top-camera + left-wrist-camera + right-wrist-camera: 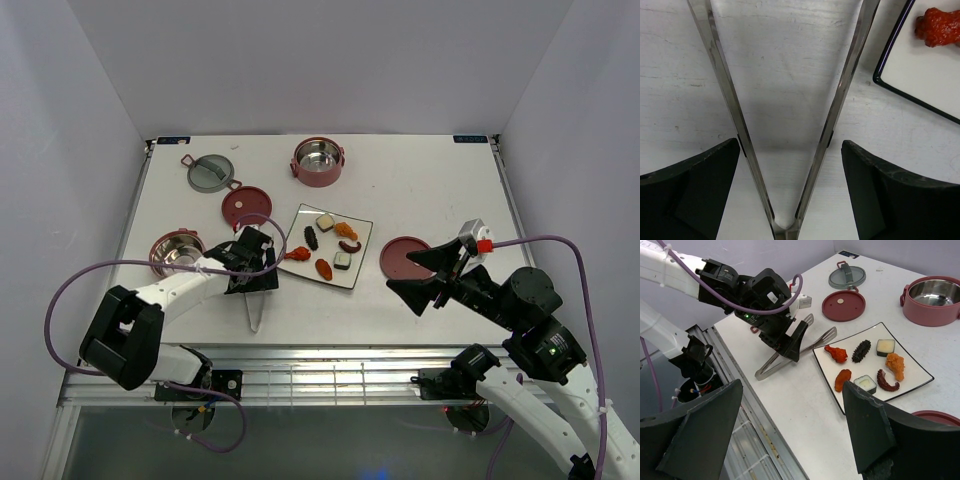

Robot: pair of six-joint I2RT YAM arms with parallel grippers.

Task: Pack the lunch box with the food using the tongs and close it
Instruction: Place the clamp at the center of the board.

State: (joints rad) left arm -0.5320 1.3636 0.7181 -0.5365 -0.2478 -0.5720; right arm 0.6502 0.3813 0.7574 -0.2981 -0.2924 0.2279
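The silvery tongs [253, 310] lie flat on the table left of the square plate [358, 228], hinge toward the near edge. My left gripper [790, 144] hangs low over them, open, with both tong arms [837, 100] between its fingers [690, 195]. The food [323, 268], several toy pieces, sits on the plate, and a red fried bit [939, 26] shows in the left wrist view. One lunch box bowl [157, 248] stands just behind my left arm, another [318, 180] at the back. My right gripper [422, 277] hovers open and empty right of the plate.
A red disc lid [246, 205] lies left of the plate, toward the back, another [395, 262] under my right gripper. The grey-green lid [211, 172] rests at the back left. The metal table edge [760, 440] runs below my right gripper [790, 390]. A purple cable [130, 266] loops over the left arm.
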